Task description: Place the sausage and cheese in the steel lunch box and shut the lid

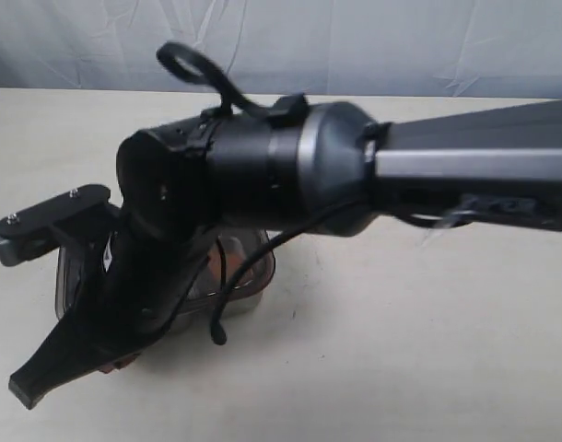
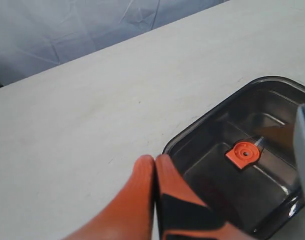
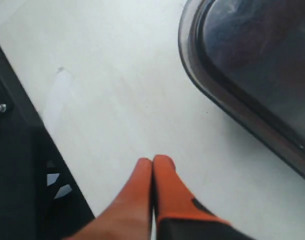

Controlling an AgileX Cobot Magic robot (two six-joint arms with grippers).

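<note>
Exterior view first: a bulky black arm [image 1: 263,175], matte plastic with a grey metal collar and a looping cable, sweeps in from the right and covers most of the steel lunch box [image 1: 235,296], of which only the left edge and the right end show. Over to the left wrist view, and the lid [image 2: 232,185] sits on the box, a dark, smoky, translucent rectangle with rounded corners. I can't tell through the tint whether the sausage and the cheese are inside. The left gripper [image 2: 155,162] has its smooth orange fingers pressed together just beside the lid's corner. The right gripper [image 3: 152,162] is pressed together too, near another corner and empty. At the lid's centre is a small round orange valve [image 2: 244,153]. The table [image 2: 92,125] is pale cream and matte, with wrinkled grey-blue cloth [image 1: 401,46] behind.
</note>
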